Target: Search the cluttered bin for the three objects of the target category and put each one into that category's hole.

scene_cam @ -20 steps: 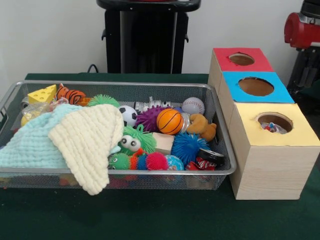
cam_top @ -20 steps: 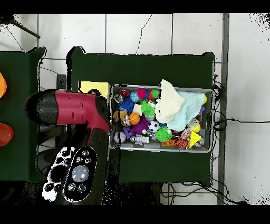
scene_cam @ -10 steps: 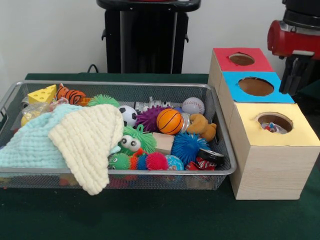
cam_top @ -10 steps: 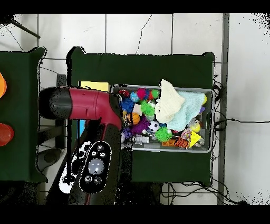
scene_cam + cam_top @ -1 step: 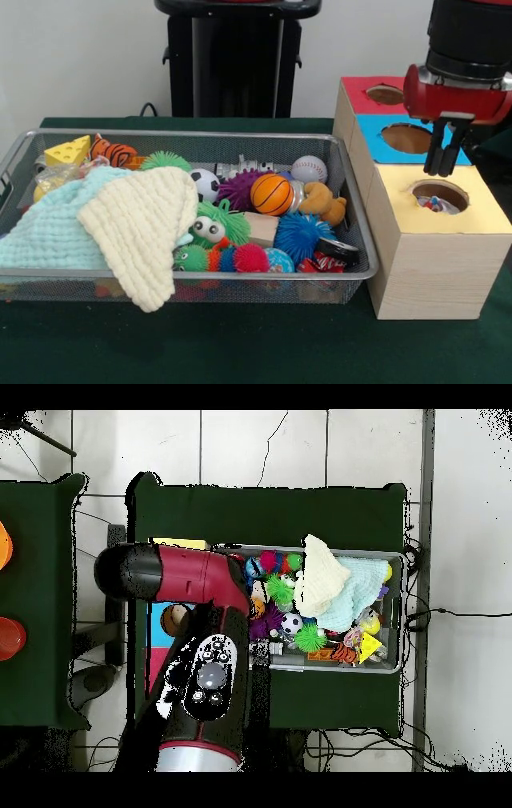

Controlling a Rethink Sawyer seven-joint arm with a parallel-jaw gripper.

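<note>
The gripper [image 5: 442, 158] hangs with its two dark fingers close together, only a thin gap between them, and nothing is held between them. It hovers above the boxes, in front of the blue-topped box [image 5: 410, 139] as the front view shows it, with the hole of the yellow-topped box [image 5: 438, 194] just below and a little toward the camera. Some small coloured things already lie inside that hole. The red-topped box [image 5: 386, 94] stands behind the gripper.

The wire bin [image 5: 352, 272] is well apart from the gripper, to its side, so the objects for the task still wait there: the basketball [image 5: 271, 194], the baseball [image 5: 309, 169], the soccer ball [image 5: 205, 184] and the spiky balls, such as the blue one [image 5: 302, 234]. Which category is the target I cannot tell.

What could go wrong, in my judgement: the toys lie tightly packed and touching, so a descending gripper may push a round ball aside. The yellow cloth [image 5: 144, 228] and the pale blue cloth [image 5: 48, 232] cover a big part of the bin and may hide a target.

The front view shows the fingers and the holes clearly. In the overhead view the red arm [image 5: 185, 579] covers the boxes and the near end of the bin, and the gripper cannot be seen there.
</note>
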